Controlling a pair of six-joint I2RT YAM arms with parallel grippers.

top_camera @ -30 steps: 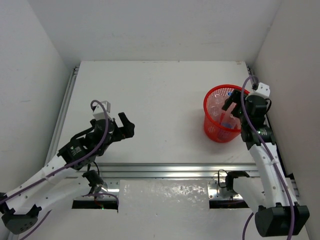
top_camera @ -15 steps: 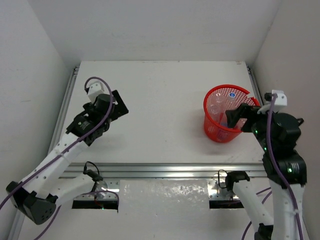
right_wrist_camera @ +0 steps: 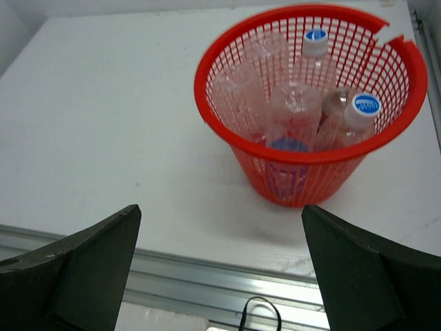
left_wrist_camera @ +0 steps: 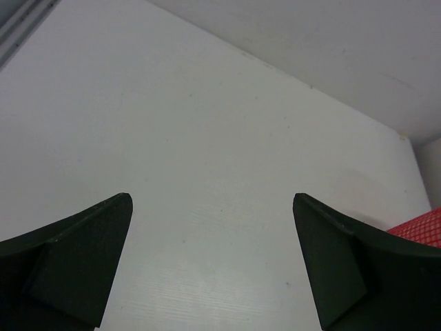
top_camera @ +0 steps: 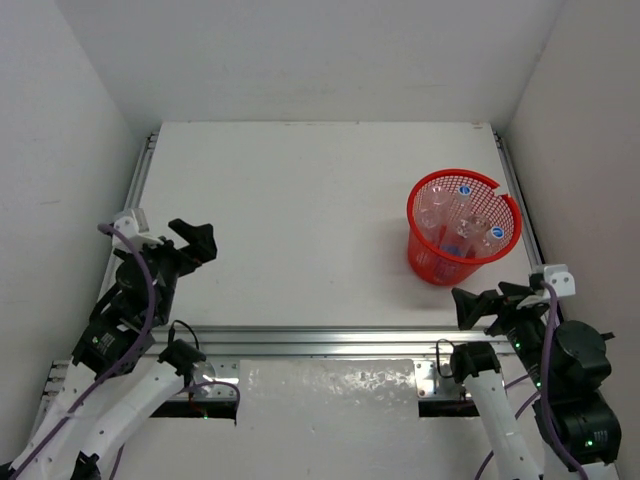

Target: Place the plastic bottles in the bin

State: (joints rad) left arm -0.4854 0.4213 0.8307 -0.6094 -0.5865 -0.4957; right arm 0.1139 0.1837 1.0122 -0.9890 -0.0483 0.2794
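The red mesh bin [top_camera: 437, 265] stands at the right of the table, with a notch in its rim, and holds several clear plastic bottles [top_camera: 462, 222]. In the right wrist view the bin [right_wrist_camera: 303, 155] shows the bottles [right_wrist_camera: 293, 114] upright inside, two with white and blue caps and one with a blue label. My left gripper [top_camera: 198, 242] is open and empty at the table's near left. My right gripper [top_camera: 485, 303] is open and empty over the near rail, in front of the bin. A corner of the bin shows in the left wrist view [left_wrist_camera: 420, 226].
A metal rail [top_camera: 330, 340] runs along the table's near edge, also seen in the right wrist view [right_wrist_camera: 207, 283]. White walls close the table in on three sides. A side rail [top_camera: 130, 210] runs along the left edge.
Both arms have pulled back toward their bases. My right gripper has left the bin's rim and come to the near rail. My left gripper has moved to the near left.
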